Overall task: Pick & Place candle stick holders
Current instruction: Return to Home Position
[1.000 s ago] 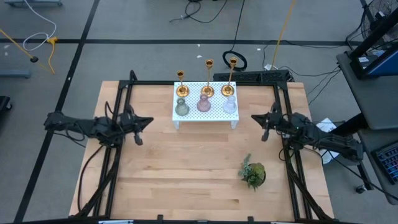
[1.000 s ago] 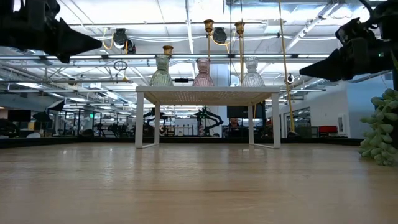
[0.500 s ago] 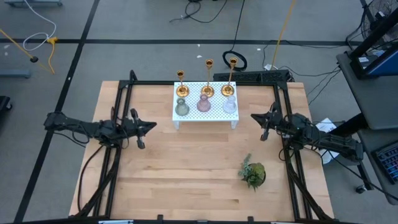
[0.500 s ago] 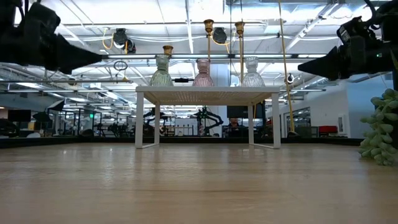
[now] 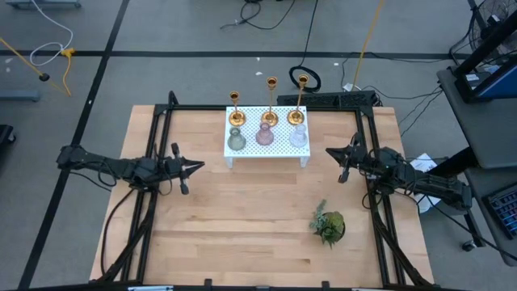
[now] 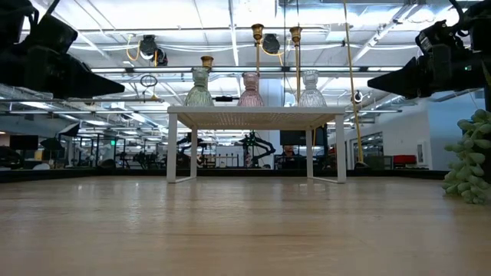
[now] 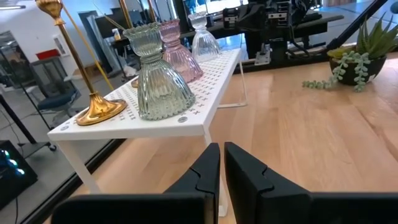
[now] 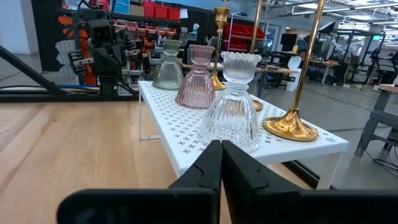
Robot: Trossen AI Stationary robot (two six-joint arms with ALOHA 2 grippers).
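We find the candlesticks (image 5: 270, 118) on the shelf (image 5: 250, 150), well apart from the left gripper (image 5: 196, 166) and right gripper (image 5: 329, 152), both closed, empty.

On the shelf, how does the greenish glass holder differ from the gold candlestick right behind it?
The greenish glass holder is squat, ribbed and translucent; the gold candlestick is shiny metal, a thin stem on a flared base. The candlestick rises far taller than the holder. The holder stands in the front row, the candlestick behind it. Both stand upright on the white shelf.
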